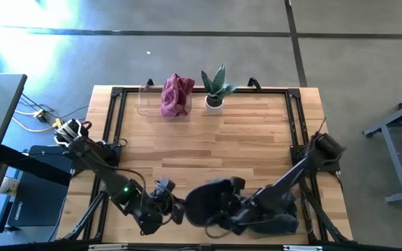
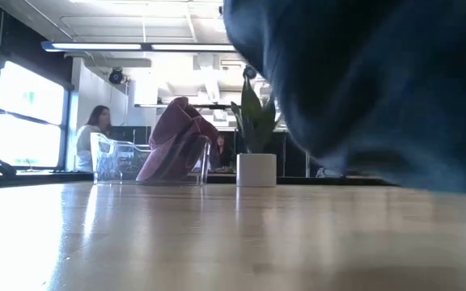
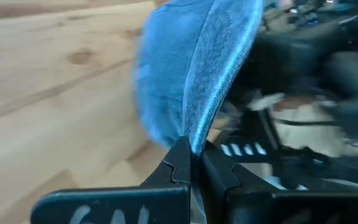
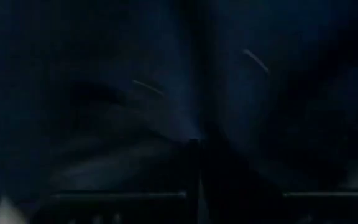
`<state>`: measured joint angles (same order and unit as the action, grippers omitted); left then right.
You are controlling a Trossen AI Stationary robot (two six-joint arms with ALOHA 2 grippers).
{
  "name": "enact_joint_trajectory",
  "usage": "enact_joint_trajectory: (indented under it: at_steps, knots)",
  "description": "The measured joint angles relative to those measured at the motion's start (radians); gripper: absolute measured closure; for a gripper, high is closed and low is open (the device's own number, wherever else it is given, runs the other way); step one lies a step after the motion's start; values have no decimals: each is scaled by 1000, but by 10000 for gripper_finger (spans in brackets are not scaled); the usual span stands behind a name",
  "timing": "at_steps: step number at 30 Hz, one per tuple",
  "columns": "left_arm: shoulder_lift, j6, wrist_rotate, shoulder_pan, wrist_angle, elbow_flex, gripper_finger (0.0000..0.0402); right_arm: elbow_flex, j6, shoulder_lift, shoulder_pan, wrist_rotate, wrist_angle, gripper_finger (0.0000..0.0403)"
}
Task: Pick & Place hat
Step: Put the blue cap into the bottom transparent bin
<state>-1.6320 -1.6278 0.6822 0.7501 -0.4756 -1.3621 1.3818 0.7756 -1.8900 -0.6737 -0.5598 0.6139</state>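
Observation:
A dark blue hat [image 1: 209, 199] hangs between my two grippers near the table's near edge. In the low view the hat [image 2: 370, 81] fills the upper right, clear of the wood. My left gripper [image 1: 178, 210] is at the hat's left side and shut on its edge, which shows in the left wrist view [image 3: 191, 163]. My right gripper [image 1: 233, 213] is at the hat's right side. In the right wrist view, dark hat fabric [image 4: 166, 81] fills the picture above the shut gripper [image 4: 197, 149]. My left gripper pinches the hat's stitched edge [image 3: 199, 134] between its two fingers, coming slanted downward from the table's left. The edge stands upright out of the fingertips and the hat is lifted clear. My right gripper is shut on hat fabric [image 4: 194, 127] from the table's right; the part held cannot be told, as cloth covers the view.
At the far edge a maroon cloth [image 1: 176, 95] sits in a clear container [image 1: 147, 102], with a small potted plant [image 1: 215, 89] beside it. A dark metal frame [image 1: 114, 115] borders the table. A dark heap [image 1: 279, 224] lies near the right arm. People sit in the room beyond.

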Motion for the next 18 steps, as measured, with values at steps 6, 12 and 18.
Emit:
enact_joint_trajectory:
  at_steps: [6, 12, 18]
  knots:
    - [15, 31, -10, 4, 84, 1, 401, -5, 122, -56, 43, -159, -87, 400]
    - [19, 76, -4, 23, 157, -1, 401, -9, -56, -58, 66, -181, -349, 395]
    - [19, -20, 43, 59, 51, -1, 401, -6, 106, -5, 14, -301, -231, 399]
